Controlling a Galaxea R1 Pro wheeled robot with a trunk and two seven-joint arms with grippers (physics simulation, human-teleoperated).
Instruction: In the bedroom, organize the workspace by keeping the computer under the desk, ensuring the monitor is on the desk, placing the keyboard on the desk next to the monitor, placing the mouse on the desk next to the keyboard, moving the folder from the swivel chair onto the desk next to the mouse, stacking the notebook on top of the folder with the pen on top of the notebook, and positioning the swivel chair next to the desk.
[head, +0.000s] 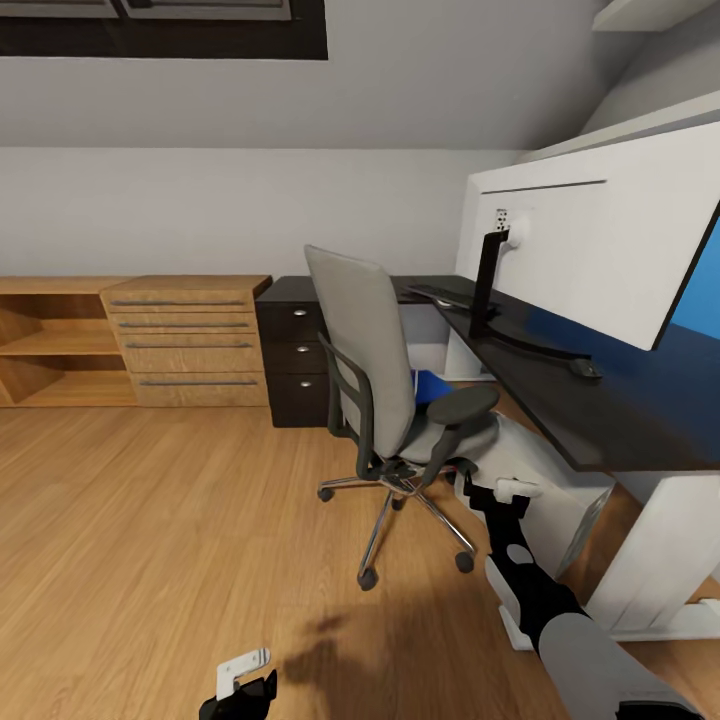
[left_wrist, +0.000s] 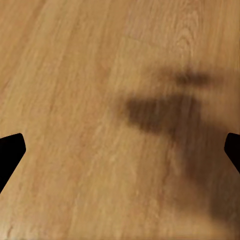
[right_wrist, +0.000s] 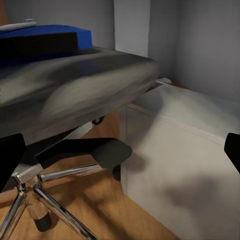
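I see wooden floor (head: 150, 540) around the swivel chair (head: 385, 370), folder (right_wrist: 45, 37) on its seat, bench (head: 600, 400) beside. Both my hands gape wide, empty: left hand (left_wrist: 120, 145) over floor, right hand (right_wrist: 120, 145) beside the seat.

The swivel chair (head: 385, 390) stands beside the desk (head: 600, 400) — blue folder (head: 432, 385) on its seat.

Floor (head: 150, 540): light wood planks, marked by soft dark shadows. Rear wall (head: 230, 210): plain pale grey, met above by a sloped ceiling (head: 400, 90). Wooden chest of drawers (head: 185, 340): four drawers, set against the wall, adjoined by open wooden shelving (head: 50, 345).
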